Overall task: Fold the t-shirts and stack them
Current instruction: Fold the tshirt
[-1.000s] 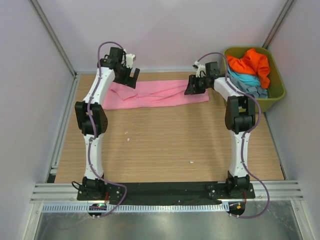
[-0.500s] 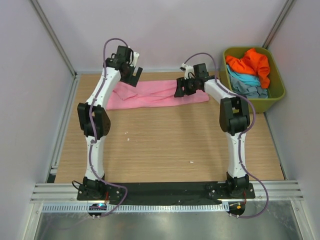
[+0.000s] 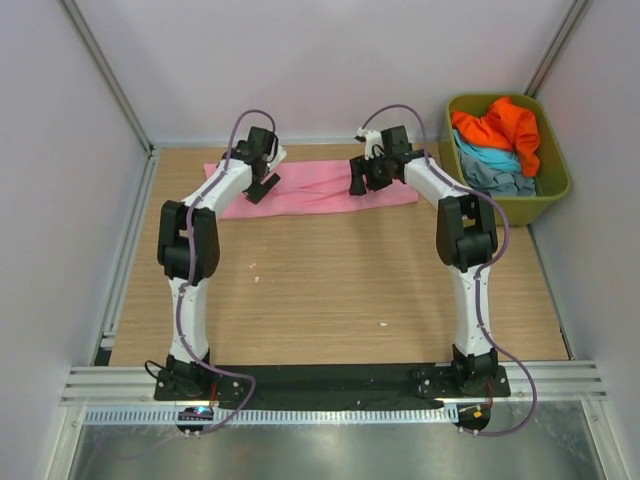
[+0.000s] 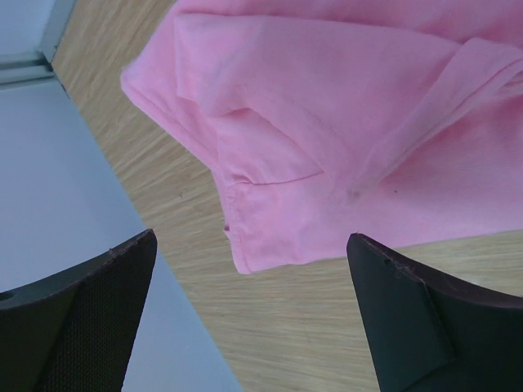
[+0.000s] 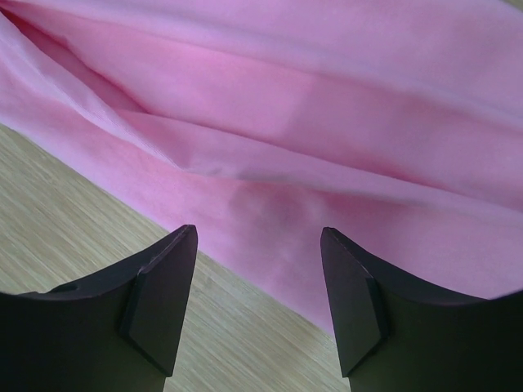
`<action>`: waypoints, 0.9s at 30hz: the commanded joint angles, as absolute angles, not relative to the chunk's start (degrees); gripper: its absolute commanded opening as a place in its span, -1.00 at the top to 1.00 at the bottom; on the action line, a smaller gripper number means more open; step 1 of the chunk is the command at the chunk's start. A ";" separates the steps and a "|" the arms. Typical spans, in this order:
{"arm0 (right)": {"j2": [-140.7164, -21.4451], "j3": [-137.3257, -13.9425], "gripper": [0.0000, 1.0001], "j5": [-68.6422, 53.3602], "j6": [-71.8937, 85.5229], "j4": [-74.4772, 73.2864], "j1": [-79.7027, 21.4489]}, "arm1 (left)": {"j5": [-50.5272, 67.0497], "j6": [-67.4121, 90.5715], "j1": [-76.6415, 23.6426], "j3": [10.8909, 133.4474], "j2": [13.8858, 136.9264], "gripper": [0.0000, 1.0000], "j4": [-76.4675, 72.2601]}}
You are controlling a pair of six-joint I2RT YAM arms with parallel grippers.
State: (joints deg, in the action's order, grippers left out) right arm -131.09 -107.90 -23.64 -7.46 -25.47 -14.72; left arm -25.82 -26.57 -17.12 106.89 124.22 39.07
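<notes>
A pink t-shirt point(image 3: 310, 186) lies as a long folded strip across the far part of the wooden table point(image 3: 330, 280). My left gripper point(image 3: 262, 187) hovers open over the shirt's left part. In the left wrist view its fingers straddle the pink t-shirt's point(image 4: 327, 139) hemmed corner and bare wood, and the left gripper point(image 4: 252, 245) holds nothing. My right gripper point(image 3: 358, 185) stands open over the shirt's right half. The right wrist view has the right gripper point(image 5: 259, 233) above the near edge of the creased pink fabric point(image 5: 327, 122), gripping nothing.
An olive-green tub point(image 3: 556, 190) stands at the back right corner, holding an orange t-shirt point(image 3: 505, 125), a light blue one point(image 3: 490, 157) and a grey-blue one point(image 3: 500, 181). Grey walls enclose the table on three sides, and a metal rail point(image 3: 130, 250) runs along its left edge.
The right gripper has moved inward along the pink shirt toward its middle. The right gripper's jaws have widened. The shirt's left end is still creased.
</notes>
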 commanded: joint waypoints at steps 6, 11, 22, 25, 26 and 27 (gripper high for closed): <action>-129.29 -112.15 -0.36 -21.53 -9.32 -26.72 -15.47 | -25.06 -26.54 -18.19 110.56 119.36 -0.99 32.86; -130.25 -111.10 -0.36 -19.70 -9.49 -24.18 -16.34 | -24.16 -31.28 -16.27 105.93 118.30 -0.99 28.76; -131.31 -109.51 -0.35 -17.93 -10.64 -23.29 -17.49 | -23.73 -38.40 -16.17 101.86 121.37 -0.75 22.24; -131.83 -109.25 -0.36 -18.28 -9.67 -22.76 -17.49 | -24.08 -38.41 -16.17 103.00 123.31 -0.76 21.89; -132.01 -109.42 -0.36 -18.80 -9.49 -22.76 -17.49 | -23.91 -38.15 -16.17 103.62 123.83 -0.76 21.97; -132.10 -109.42 -0.36 -18.98 -9.41 -22.94 -17.49 | -23.12 -37.80 -16.17 104.32 124.97 -0.75 22.76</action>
